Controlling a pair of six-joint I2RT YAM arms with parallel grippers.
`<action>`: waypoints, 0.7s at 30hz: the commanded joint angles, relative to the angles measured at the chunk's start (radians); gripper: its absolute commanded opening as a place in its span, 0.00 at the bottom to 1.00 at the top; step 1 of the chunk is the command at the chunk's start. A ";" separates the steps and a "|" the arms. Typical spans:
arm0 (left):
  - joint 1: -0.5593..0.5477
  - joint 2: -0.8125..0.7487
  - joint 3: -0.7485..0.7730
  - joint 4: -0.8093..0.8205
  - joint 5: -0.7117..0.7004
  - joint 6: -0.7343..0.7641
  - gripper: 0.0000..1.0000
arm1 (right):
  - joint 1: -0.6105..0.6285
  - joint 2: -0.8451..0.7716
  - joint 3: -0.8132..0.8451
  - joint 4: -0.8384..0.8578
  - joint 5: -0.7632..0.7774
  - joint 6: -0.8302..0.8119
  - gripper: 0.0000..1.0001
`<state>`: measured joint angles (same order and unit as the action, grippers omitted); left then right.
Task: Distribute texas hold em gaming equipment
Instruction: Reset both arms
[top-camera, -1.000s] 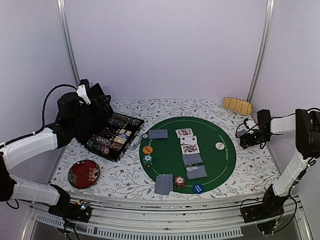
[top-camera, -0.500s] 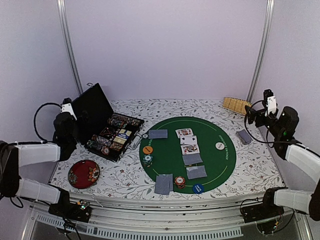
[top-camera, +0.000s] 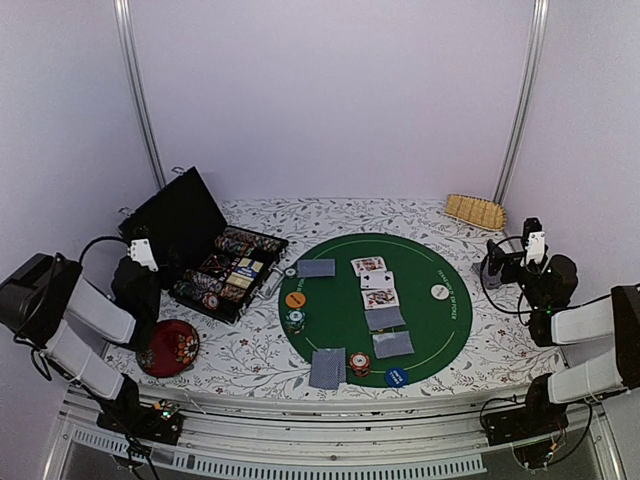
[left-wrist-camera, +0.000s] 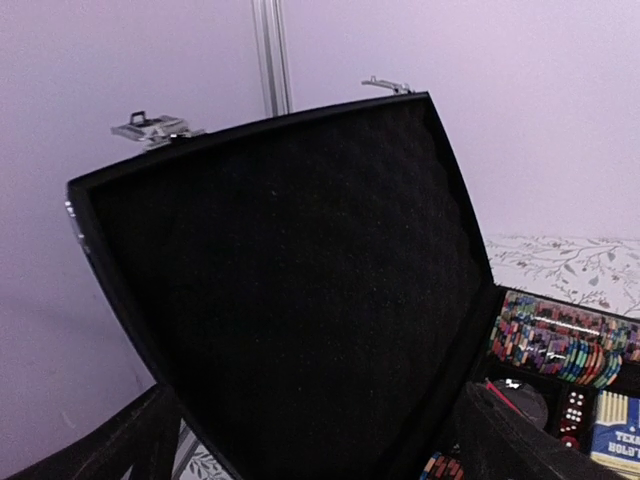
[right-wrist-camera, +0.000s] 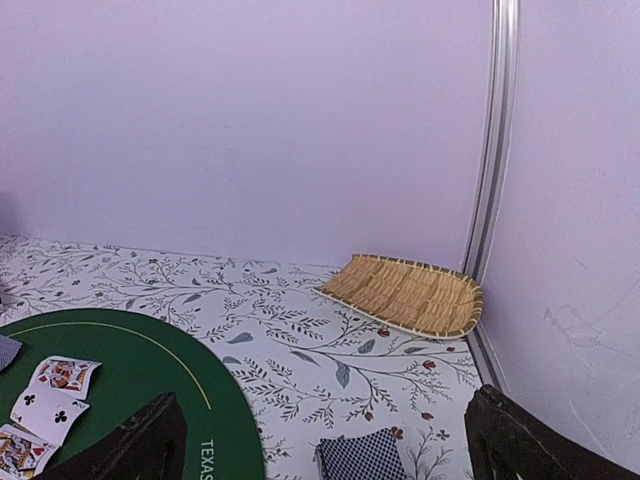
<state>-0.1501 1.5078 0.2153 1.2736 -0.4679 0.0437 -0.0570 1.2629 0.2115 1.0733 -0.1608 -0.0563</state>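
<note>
1. Face-up cards (top-camera: 377, 281): three in a short column at the centre of the green round mat (top-camera: 430, 325), which lies on the floral bench (top-camera: 250, 350).
2. Face-down cards, grey-blue backs: one lot at the mat's far left (top-camera: 316, 268), two just below the face-up column (top-camera: 385, 318), one at the near-left rim (top-camera: 327, 367), and one off the mat on the right of the bench (right-wrist-camera: 362, 457).
3. Green chip stack (top-camera: 294, 320): at the mat's left rim. Red chip stack (top-camera: 360, 363): just beside the near-left card lot.
4. Orange disc (top-camera: 295, 299): left rim, just above the green stack. White disc (top-camera: 439, 291): right side of the mat. Blue disc (top-camera: 396, 377): near rim.
5. Black case (top-camera: 185, 215): lid up, far left of the bench, with chip rows inside.
6. Red floral dish (top-camera: 168, 347): near left. Woven tray (top-camera: 475, 211): far right corner.
7. Left arm (top-camera: 95, 315): drawn back beside the case, jaws spread wide and empty.
8. Right arm (top-camera: 580, 320): at the right edge, jaws spread wide and empty.
</note>
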 joint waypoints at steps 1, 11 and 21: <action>0.032 0.072 -0.112 0.351 0.150 0.050 0.98 | 0.005 0.058 -0.042 0.136 -0.020 -0.009 0.99; 0.070 0.050 -0.005 0.111 0.235 0.027 0.98 | 0.032 0.274 0.000 0.280 -0.039 -0.043 0.99; 0.093 0.048 0.019 0.063 0.218 -0.010 0.98 | 0.029 0.276 0.036 0.210 0.070 0.006 0.99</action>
<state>-0.0715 1.5639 0.2260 1.3621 -0.2523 0.0479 -0.0299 1.5311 0.2382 1.2842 -0.1242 -0.0677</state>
